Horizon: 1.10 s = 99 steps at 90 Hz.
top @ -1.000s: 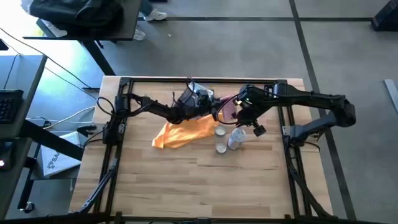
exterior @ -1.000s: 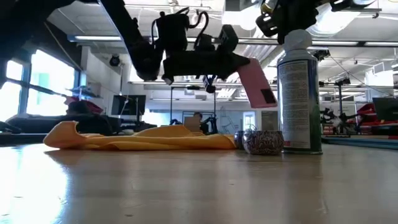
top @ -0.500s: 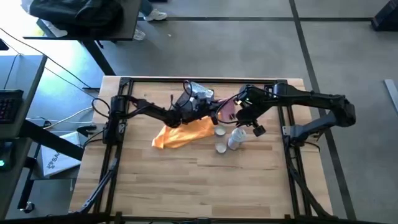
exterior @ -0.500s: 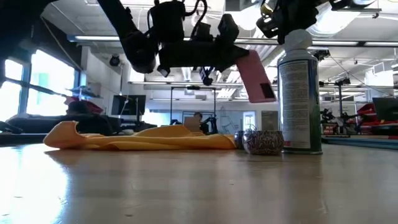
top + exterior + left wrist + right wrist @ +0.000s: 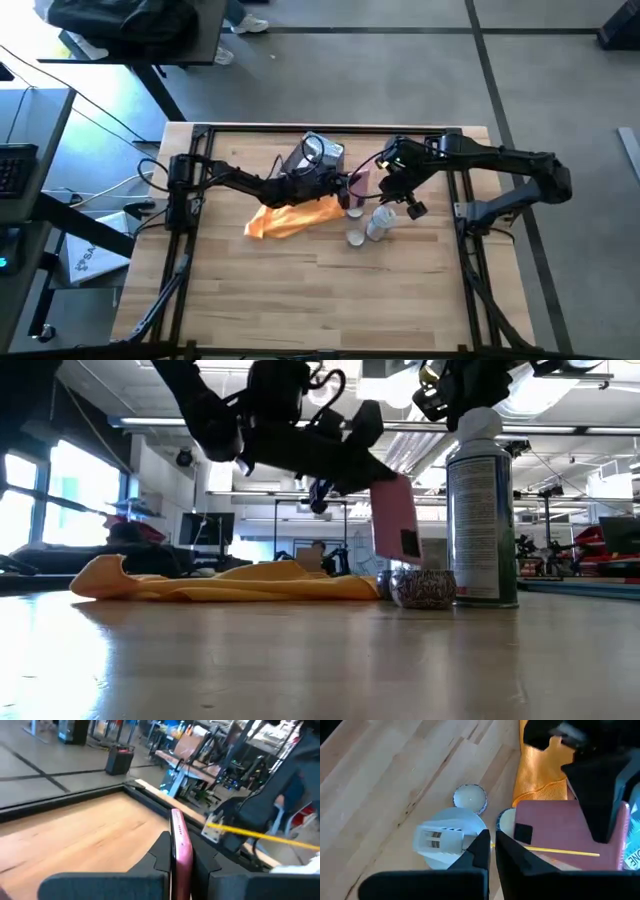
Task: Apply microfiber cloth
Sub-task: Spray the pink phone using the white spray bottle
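- Nearest in the low view, the spray can (image 5: pixel 481 510) stands upright on the table (image 5: pixel 300 290), with a small patterned tin (image 5: pixel 424 588) at its foot.
- In the high view a second small tin (image 5: pixel 355 237) lies near the can.
- Next back, the microfiber cloth (image 5: pixel 292 216) lies crumpled on the table, just left of the can and tins; nothing grips it.
- Above the cloth's right end, the left gripper (image 5: pixel 176 851) has its jaws closed narrow on a pink phone (image 5: pixel 394 523), held on edge and clear of the table.
- The right gripper (image 5: pixel 491 844) hovers over the can with its jaws nearly together; a thin yellow stick (image 5: pixel 560 852) crosses just beyond them, and I cannot tell whether they pinch it.
- Judged step: the phone is being presented over the cloth; wiping has not begun.
- The next move probably calls for lowering the phone onto the cloth or rubbing it there, keeping clear of the can.
- Farthest, a grey-blue packet (image 5: pixel 322 152) lies near the table's back edge, partly covered by the left arm.
- The phone's face is hard to make out.
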Each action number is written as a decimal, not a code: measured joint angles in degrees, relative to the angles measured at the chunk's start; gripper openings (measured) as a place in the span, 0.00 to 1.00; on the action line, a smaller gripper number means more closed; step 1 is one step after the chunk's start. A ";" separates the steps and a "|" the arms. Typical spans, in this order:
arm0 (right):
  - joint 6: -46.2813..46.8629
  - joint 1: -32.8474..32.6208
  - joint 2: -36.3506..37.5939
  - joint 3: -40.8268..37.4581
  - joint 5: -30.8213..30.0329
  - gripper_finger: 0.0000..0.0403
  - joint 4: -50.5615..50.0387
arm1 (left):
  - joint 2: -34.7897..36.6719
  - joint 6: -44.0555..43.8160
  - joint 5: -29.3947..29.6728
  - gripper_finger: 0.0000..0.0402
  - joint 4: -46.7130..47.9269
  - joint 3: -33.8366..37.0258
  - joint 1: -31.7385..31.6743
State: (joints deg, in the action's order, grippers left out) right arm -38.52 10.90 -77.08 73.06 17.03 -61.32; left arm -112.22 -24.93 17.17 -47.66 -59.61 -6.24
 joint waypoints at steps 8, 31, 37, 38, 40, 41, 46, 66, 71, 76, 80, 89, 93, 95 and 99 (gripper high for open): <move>0.00 0.00 0.00 0.00 -0.02 0.00 -0.02 | 0.00 1.03 -0.05 0.02 -1.27 0.00 -0.67; -0.02 0.00 0.00 -0.02 -0.08 0.00 -0.09 | 0.00 1.50 -3.63 0.02 -4.96 0.00 -3.17; 0.00 0.00 0.00 -0.02 -0.08 0.00 -0.08 | 0.01 1.61 -5.07 0.02 -6.80 -0.04 -3.44; 0.00 0.00 0.00 -0.02 -0.08 0.00 -0.09 | 0.02 1.72 -5.18 0.02 -7.02 -0.07 -3.47; 0.01 0.00 0.00 -0.02 -0.08 0.00 -0.09 | 0.02 2.03 -5.38 0.02 -7.53 -0.09 -3.49; 0.03 0.00 0.00 -0.02 -0.08 0.00 -0.09 | 0.02 2.24 -5.50 0.02 -7.87 -0.09 -3.49; 0.16 0.00 0.00 -0.02 -0.08 0.00 -0.09 | 0.02 3.08 -5.98 0.02 -8.90 -0.09 -3.49; 1.07 0.00 0.00 -0.04 -0.11 0.00 -0.15 | 0.02 6.03 -6.07 0.02 -9.07 -0.09 -3.49; 1.09 0.00 0.00 -0.04 -0.11 0.00 -0.09 | 0.02 7.59 -5.33 0.02 -8.90 -0.09 -3.42; 1.09 0.00 0.00 -0.04 -0.11 0.00 -0.09 | 0.02 8.63 -4.01 0.02 -7.90 -0.09 -3.27; 1.09 0.00 0.00 -0.04 -0.11 0.00 -0.03 | 0.02 8.52 -2.94 0.02 -6.39 -0.09 -3.13; 1.08 -0.02 -0.01 -0.07 -0.11 0.00 0.21 | 0.02 6.41 -2.27 0.02 -2.08 -0.09 -3.12; 1.09 -0.02 -0.02 -0.09 -0.11 0.00 0.33 | 0.02 5.64 -2.28 0.02 -0.48 -0.09 -3.12; 1.07 -0.02 -0.02 -0.09 -0.11 0.00 0.35 | 0.02 5.61 -2.30 0.02 0.24 -0.09 -3.12; 1.07 -0.02 -0.02 -0.09 -0.11 0.00 0.37 | 0.02 5.70 -2.52 0.02 1.41 -0.09 -3.12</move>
State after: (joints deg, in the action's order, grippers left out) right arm -37.45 10.87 -77.10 72.97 16.93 -60.95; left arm -112.20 -19.24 14.65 -46.25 -59.70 -9.37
